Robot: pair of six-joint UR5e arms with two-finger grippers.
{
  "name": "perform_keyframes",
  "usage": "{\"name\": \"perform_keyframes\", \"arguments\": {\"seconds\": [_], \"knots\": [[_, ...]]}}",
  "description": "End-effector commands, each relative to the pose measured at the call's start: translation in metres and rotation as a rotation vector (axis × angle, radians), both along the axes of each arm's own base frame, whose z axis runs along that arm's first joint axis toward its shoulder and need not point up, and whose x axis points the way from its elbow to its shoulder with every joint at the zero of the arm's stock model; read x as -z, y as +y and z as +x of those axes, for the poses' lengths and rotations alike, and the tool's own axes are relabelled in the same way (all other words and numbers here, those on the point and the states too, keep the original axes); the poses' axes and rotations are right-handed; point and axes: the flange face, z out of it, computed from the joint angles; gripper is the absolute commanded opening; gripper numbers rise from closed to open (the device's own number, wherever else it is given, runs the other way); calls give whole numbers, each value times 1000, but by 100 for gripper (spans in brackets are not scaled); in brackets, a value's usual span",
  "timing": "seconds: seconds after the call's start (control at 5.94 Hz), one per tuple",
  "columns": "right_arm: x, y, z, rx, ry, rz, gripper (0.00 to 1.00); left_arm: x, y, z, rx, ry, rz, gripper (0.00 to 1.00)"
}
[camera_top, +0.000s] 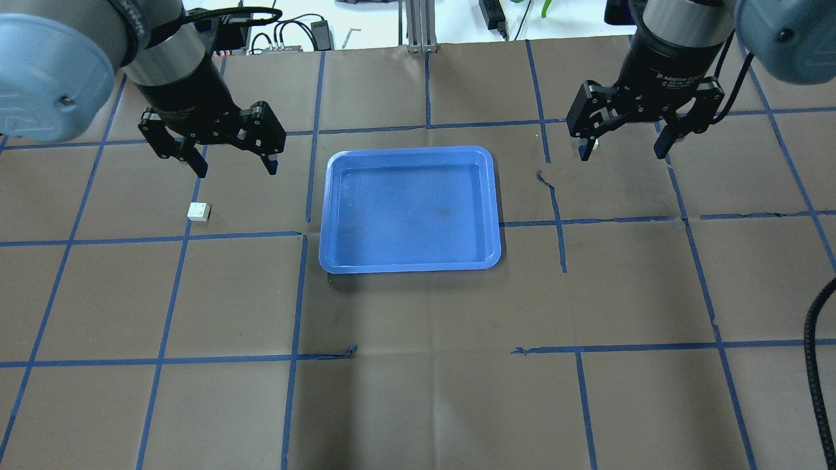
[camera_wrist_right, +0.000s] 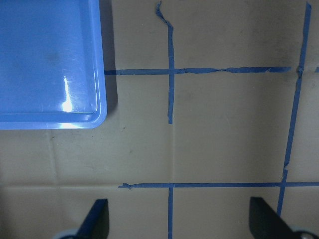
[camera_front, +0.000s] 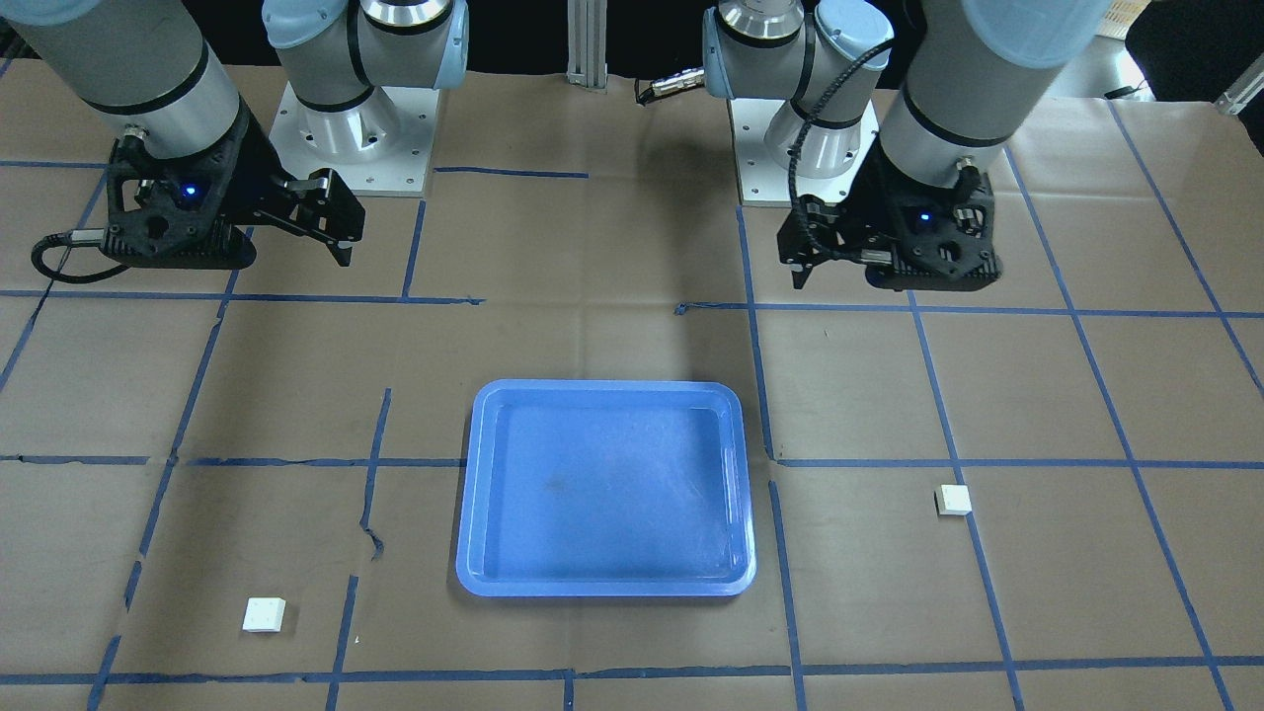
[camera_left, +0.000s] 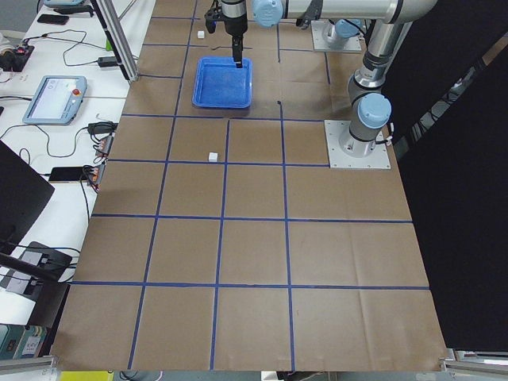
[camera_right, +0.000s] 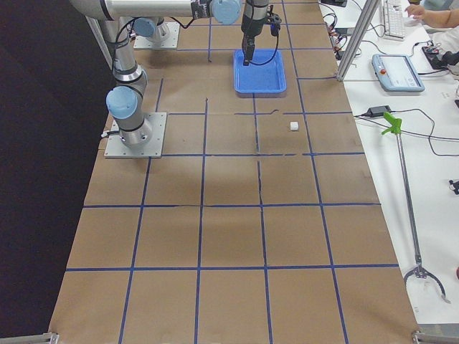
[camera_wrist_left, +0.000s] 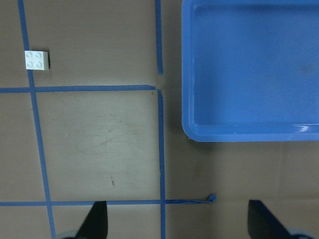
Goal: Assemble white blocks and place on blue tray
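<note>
Overhead, two in all, each hanging above the tabletop [camera_top: 424,391] with jaws spread wide and gripping nothing: left gripper [camera_top: 236,168] and right gripper [camera_top: 624,153]. Printed on the right one's black collar, "2F Adaptive", the rest too small to read. Two blocks, separate, studs up, both on the tabletop outside the tray: first white block [camera_top: 198,211] near the left gripper, touching a blue tape line [camera_top: 179,261]; second white block [camera_front: 264,614] on the right side. One blue tray [camera_top: 405,202] between them.

Bright, even overhead light — soft shadows edge the blue tray [camera_wrist_right: 40,30], 1 glare patch; all sharp.
</note>
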Motion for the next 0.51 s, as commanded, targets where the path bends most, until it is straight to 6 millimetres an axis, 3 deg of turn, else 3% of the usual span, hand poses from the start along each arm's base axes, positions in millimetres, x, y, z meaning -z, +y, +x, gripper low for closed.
{"name": "perform_keyframes", "arguments": {"seconds": [0.0,0.34], "knots": [[3,-3,1,-58,-16,4,100,28,-27,76,-16,14,22,99],[3,-8,-15,-356,-32,-10,100,80,-67,144,86,24,-16,97]]}}
